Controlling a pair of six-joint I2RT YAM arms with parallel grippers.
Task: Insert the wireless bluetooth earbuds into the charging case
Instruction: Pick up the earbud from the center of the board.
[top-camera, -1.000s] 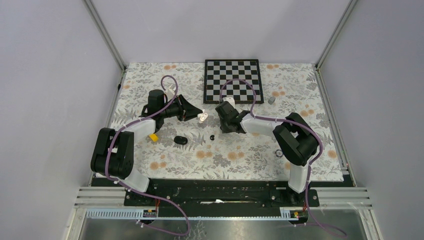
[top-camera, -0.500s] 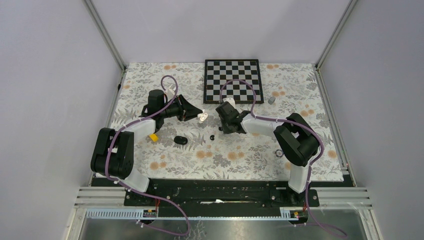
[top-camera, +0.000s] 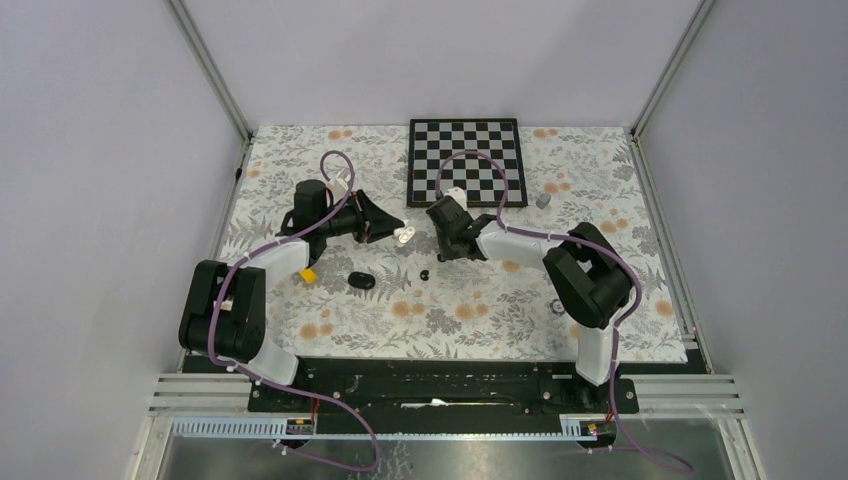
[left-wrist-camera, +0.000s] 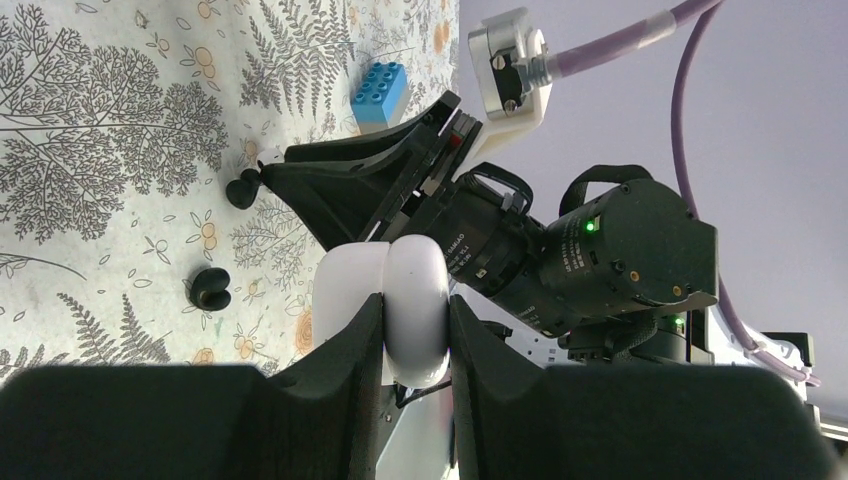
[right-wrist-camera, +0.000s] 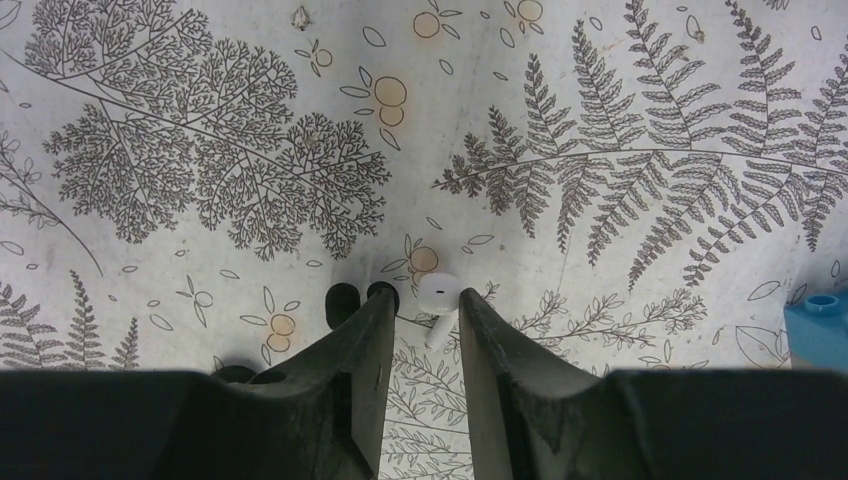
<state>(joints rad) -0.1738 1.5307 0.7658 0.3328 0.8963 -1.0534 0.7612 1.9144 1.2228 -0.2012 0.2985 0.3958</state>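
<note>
My left gripper (top-camera: 398, 232) is shut on a white charging case (left-wrist-camera: 415, 290) and holds it above the table. Its other half (left-wrist-camera: 345, 290) stands open beside one finger. My right gripper (right-wrist-camera: 425, 295) points down at the cloth just right of the case, its jaws narrowly apart. A white earbud (right-wrist-camera: 438, 291) lies between the tips against one finger, with a gap to the other. Black earbuds (right-wrist-camera: 343, 303) lie just beside the tips. One also shows in the top view (top-camera: 425, 274), and two show in the left wrist view (left-wrist-camera: 210, 288).
A black oval case (top-camera: 362, 281) and a yellow block (top-camera: 308, 274) lie left of centre. The chessboard (top-camera: 466, 160) is at the back. A small blue block (top-camera: 543, 200) lies to its right. A dark ring (top-camera: 556, 305) lies near the right arm.
My right gripper has shifted a little back. The left gripper and the case have barely moved.
</note>
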